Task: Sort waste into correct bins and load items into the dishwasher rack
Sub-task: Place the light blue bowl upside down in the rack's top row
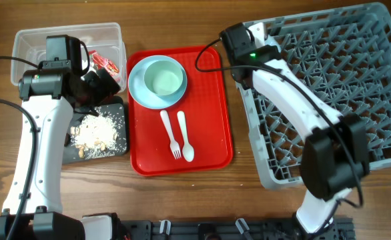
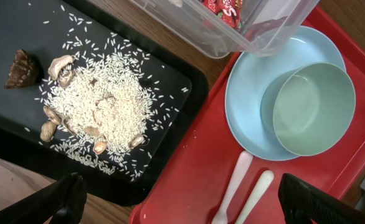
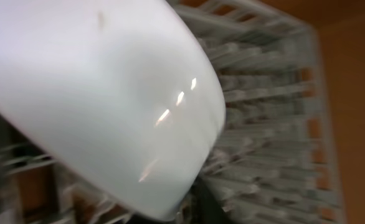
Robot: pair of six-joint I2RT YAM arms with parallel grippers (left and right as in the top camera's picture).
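Note:
My left gripper [image 2: 192,205] is open and empty, hovering over the edge between the black tray [image 2: 170,81] and the red tray; it also shows in the overhead view [image 1: 99,83]. Beige-white food scraps [image 2: 98,106] and a brown chunk [image 2: 22,68] lie on the black tray. The red wrapper [image 1: 105,63] lies in the clear tub [image 1: 29,40]. The pale green bowl [image 1: 163,80] sits on the pale blue plate [image 1: 135,87], with the fork [image 1: 169,137] and spoon [image 1: 184,137] below. My right gripper [image 1: 234,39] holds a white bowl [image 3: 108,93] over the rack [image 1: 342,87]. The tissue and yellow cup are not seen.
The flat red tray [image 1: 212,113] lies between the black tray and the rack and carries the plate, bowl and cutlery. The rack's left wall is close to the red tray's right edge. Bare wood table [image 1: 249,200] runs along the front.

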